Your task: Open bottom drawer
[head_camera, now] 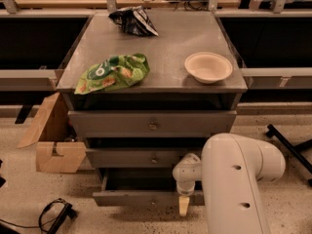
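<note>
The white arm crowds the grey cabinet. If it pulls crooked, the bottom drawer, partly out at the cabinet's foot, could jam. The hand sits at the drawer front's right end, off-centre. It is open and grips nothing, so it may slip off.

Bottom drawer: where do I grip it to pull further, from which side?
Take the bottom drawer by its front panel's top lip, coming from the front: it stands partly out, leaving that edge free. The gripper hangs at the panel's right part.
</note>
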Available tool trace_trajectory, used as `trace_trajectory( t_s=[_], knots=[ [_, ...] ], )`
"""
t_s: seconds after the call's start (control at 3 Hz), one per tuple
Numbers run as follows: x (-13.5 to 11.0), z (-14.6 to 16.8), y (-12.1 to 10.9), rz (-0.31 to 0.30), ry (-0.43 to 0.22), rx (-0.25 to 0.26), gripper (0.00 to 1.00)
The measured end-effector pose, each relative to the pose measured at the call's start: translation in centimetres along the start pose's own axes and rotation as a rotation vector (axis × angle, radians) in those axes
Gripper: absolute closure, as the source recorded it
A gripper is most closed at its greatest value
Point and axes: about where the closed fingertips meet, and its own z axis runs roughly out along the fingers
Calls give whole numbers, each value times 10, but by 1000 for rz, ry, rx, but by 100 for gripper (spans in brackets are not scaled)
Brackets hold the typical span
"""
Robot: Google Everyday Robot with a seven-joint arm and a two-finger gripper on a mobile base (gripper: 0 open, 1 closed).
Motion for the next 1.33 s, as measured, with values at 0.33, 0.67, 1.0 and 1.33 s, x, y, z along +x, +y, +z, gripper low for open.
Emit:
trace_trajectory(
  t_s=[0.33, 0.67, 1.0, 1.33],
  knots=[
    [2, 8, 15, -4, -9, -12, 0],
    [11, 20, 52, 5, -23, -43, 18],
    [17, 25, 80, 22, -17, -78, 42],
    [12, 16, 75, 17, -23, -67, 65]
  ],
)
